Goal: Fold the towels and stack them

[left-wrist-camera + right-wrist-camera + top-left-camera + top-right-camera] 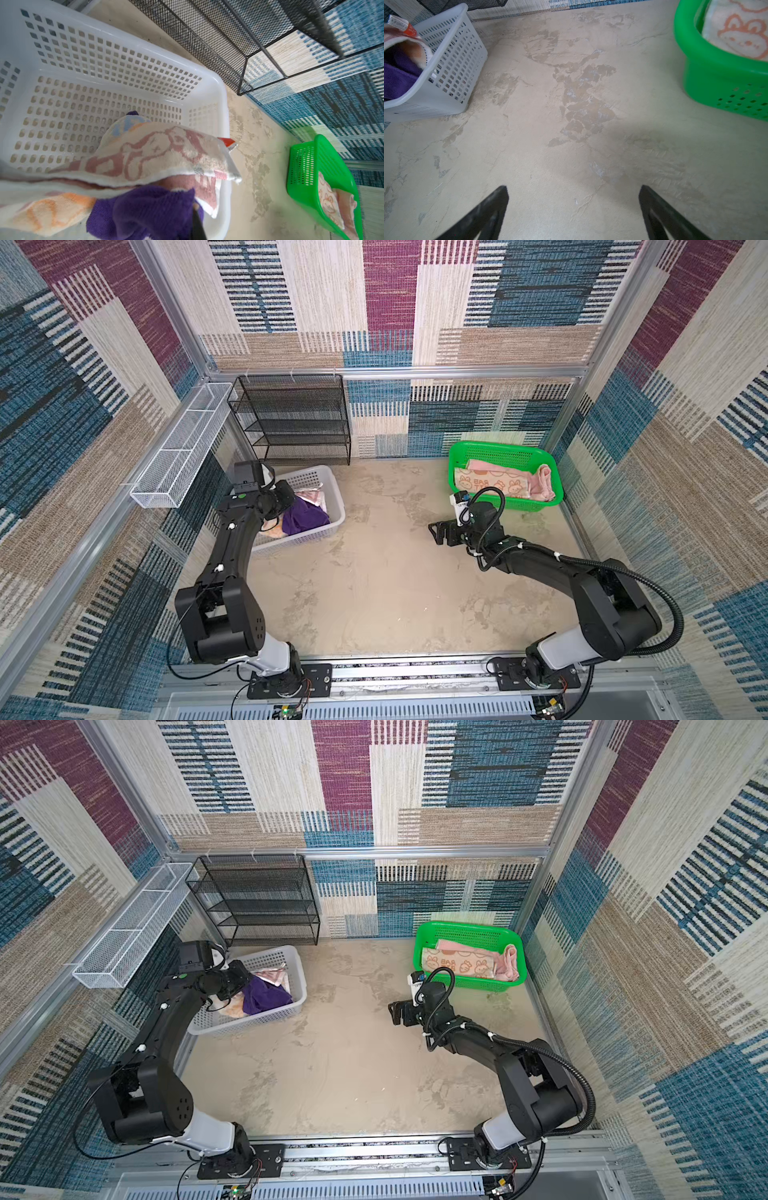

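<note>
Patchwork woven panels wall in a mottled beige tabletop [374,572], with a white wire-mesh tray [178,456] on the left wall and a black mesh shelf rack [295,418] at the back edge. Near the tabletop's back left corner sits a white perforated plastic basket [307,481] holding two cloths. One is a deep purple terry towel [303,517], bunched in a heap with no clear long axis. The other is a whitish terry towel with a pink, orange and blue print [158,151], crumpled under and around it. The left gripper [289,506] reaches down into this basket, its jaws closed, and in the left wrist view purple cloth is gathered at its fingertip [196,220]. Right of centre, the right gripper [434,533] hangs above bare tabletop, pointing left, jaws wide and empty. In the back right corner stands a green perforated plastic basket [498,452]. It holds a pale folded towel printed with orange rabbit figures [490,483], lying flat with its long axis left to right. A plain pink terry towel [544,483] shows behind that towel and is bunched at the basket's right end.
</note>
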